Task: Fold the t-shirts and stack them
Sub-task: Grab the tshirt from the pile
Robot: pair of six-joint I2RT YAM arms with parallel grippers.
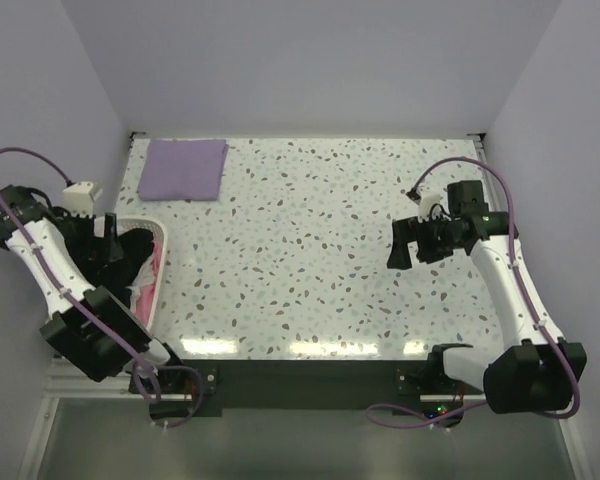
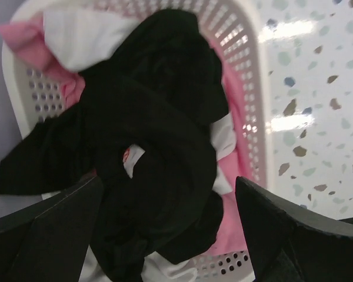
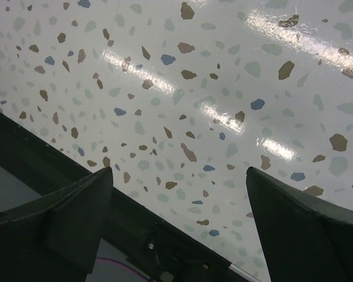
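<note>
1. Left claw (image 2: 169, 185) hangs right over the laundry basket (image 2: 251, 76), jaws wide apart, nothing in them. Right claw (image 3: 179, 176) is wide apart and empty too, over bare table (image 1: 310, 250) on its own side.
2. Black shirt (image 2: 159, 117) is bunched on top of the basket pile, with one bit draped over the rim. Purple shirt (image 1: 185, 168) lies folded flat at the table's far left corner.
3. My worry: the black one sits tangled on pink cloth (image 2: 32, 32) and white cloth (image 2: 76, 38), so a deep grab could haul out extras.
4. The basket looks light, so fabric snagging the holes might drag or tip it.
5. Pinch only a thin fold and it'll probably slip out mid-lift.
</note>
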